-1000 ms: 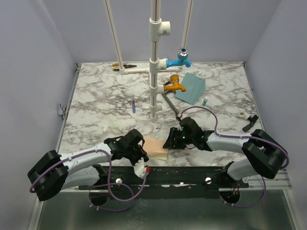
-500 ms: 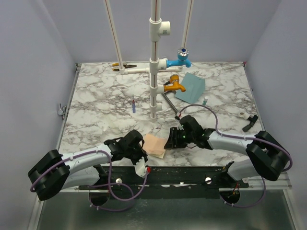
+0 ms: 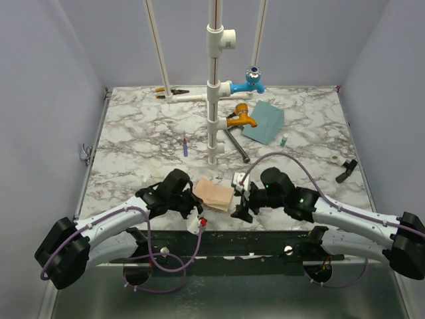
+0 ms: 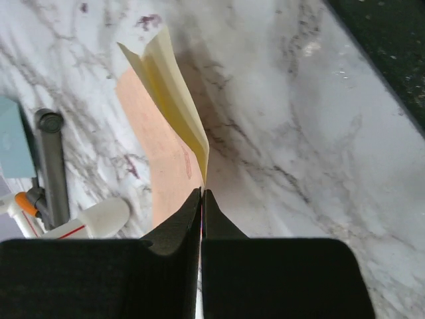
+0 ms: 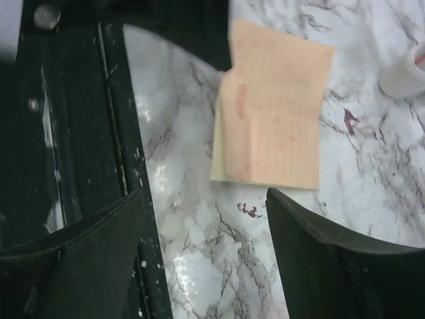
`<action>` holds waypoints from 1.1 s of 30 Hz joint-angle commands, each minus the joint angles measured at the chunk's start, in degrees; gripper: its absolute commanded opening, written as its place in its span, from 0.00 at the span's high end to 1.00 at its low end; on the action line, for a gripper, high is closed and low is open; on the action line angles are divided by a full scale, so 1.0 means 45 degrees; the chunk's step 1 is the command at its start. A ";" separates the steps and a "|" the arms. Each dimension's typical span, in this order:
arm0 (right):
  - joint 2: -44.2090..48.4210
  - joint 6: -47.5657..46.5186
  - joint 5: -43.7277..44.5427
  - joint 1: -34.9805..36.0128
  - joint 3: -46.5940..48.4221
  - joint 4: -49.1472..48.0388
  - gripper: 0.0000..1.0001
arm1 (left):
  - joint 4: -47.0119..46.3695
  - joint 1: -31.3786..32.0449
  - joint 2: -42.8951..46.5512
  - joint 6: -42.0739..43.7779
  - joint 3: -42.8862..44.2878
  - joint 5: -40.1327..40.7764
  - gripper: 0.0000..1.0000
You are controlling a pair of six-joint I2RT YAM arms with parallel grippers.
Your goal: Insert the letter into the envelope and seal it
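Robot lab, marbled table (image 3: 136, 133), pipe stand (image 3: 213, 106)

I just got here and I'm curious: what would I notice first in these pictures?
The tan letter is pinched in the left pincer near the front edge of the marble table, with the right pincer open close by. Far back lies the blue envelope, next to a tall white pipe stand.

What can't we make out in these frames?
Top view: envelope flap open or sealed, too small; its left corner sits behind the orange tap.
Left wrist view: letter edge hidden inside the shut left claw; envelope cut off by the frame edge.
Right wrist view: any writing on the letter, too faint.
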State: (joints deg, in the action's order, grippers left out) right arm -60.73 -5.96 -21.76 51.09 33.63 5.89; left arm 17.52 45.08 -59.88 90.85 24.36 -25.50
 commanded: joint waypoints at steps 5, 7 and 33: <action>0.0318 -0.6649 0.3557 0.2828 -0.2475 -0.2674 0.01 | 0.1292 -0.1027 0.0502 0.0313 0.1069 -0.3323 1.00; -0.0299 -0.6989 0.4421 0.2944 -0.3293 -0.5207 0.00 | 0.1285 -0.1070 0.0518 0.0454 0.0959 -0.3491 1.00; -0.3826 -0.7495 0.4593 0.2950 -0.4305 -1.0421 0.02 | 0.1282 -0.1269 0.0641 0.1089 0.0607 -0.3573 1.00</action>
State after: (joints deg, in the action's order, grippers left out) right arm -74.56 -40.38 -0.47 64.07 13.87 -34.72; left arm 22.39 39.70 -57.39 94.56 27.29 -38.26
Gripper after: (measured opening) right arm 0.997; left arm 0.002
